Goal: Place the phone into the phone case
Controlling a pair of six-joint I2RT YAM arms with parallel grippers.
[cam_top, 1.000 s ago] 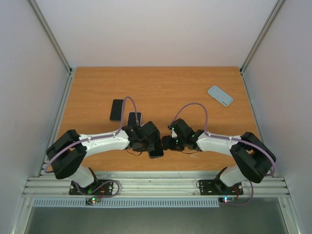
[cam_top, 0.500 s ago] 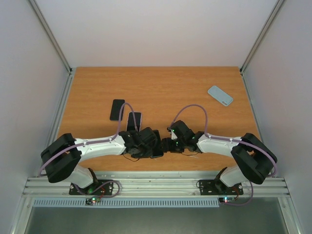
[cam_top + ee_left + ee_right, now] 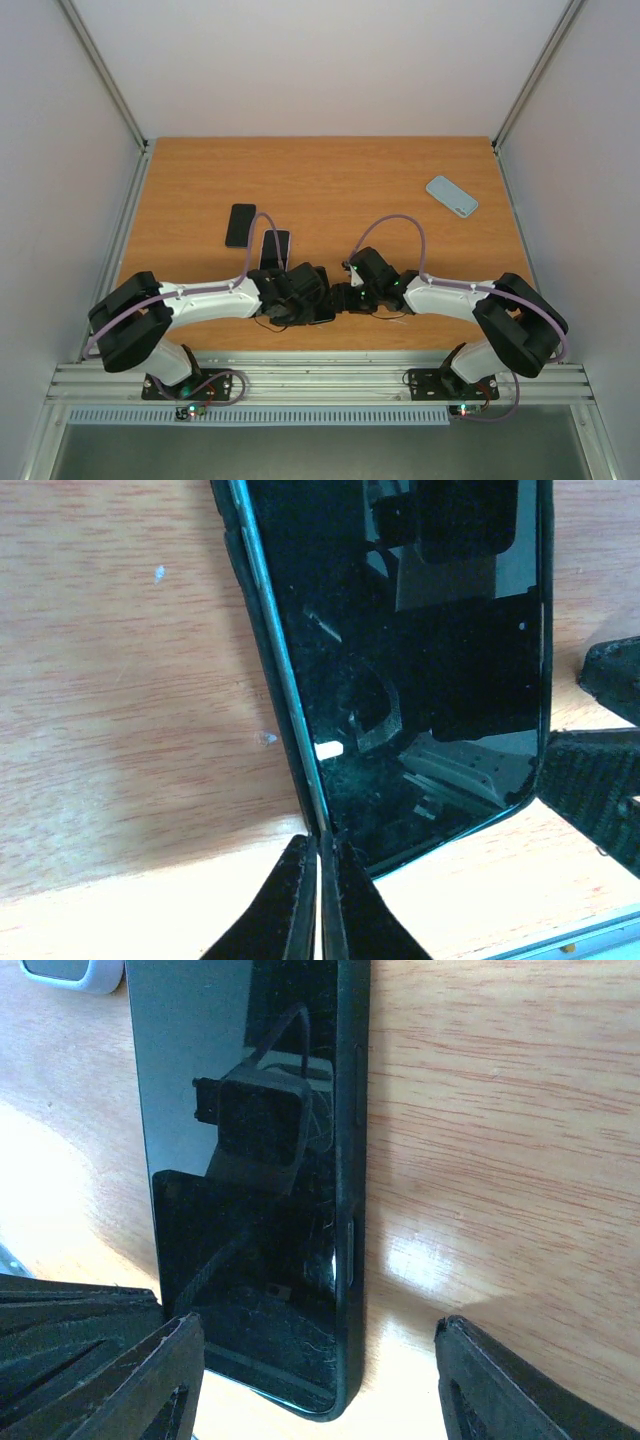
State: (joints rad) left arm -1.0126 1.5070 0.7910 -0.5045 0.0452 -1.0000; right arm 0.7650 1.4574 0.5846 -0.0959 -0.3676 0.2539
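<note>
A glossy black phone lies flat on the wooden table near its front edge, seated in a black case whose rim runs along its side. My left gripper is shut, with its tips touching the seam between the phone's edge and the case rim near a corner. The right gripper is open, and its two fingers straddle the end of the phone and case without touching them. From above, both grippers meet over the phone and hide most of it.
Behind the left gripper lie a black slab and a second dark slab. A light blue case rests at the back right. The table's front edge runs just below the grippers.
The left gripper has closed and moved slightly toward the table's front edge over the phone, which showed more a second ago. The right gripper has barely moved.
</note>
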